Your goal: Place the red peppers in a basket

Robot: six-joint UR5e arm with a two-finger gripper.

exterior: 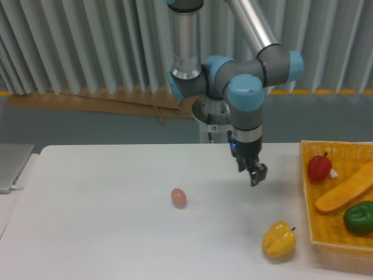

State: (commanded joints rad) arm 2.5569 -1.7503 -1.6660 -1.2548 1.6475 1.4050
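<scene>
While the red pepper [319, 167] sits in the basket [341, 150], the gripper [256, 175] hangs left of it, pointing down, empty and partly open.

Robotics lab: UR5e arm [242, 93], grey pleated curtain [87, 46].

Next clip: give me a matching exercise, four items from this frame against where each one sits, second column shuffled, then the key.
Items
1. red pepper
2. yellow pepper
3. egg
4. green pepper

Places
A. on the bare table, left of the gripper
B. in the basket, far corner
C. on the table just outside the basket's left wall
D. in the basket, near the front, right edge of the view

Pairs: 1-B, 2-C, 3-A, 4-D
</scene>
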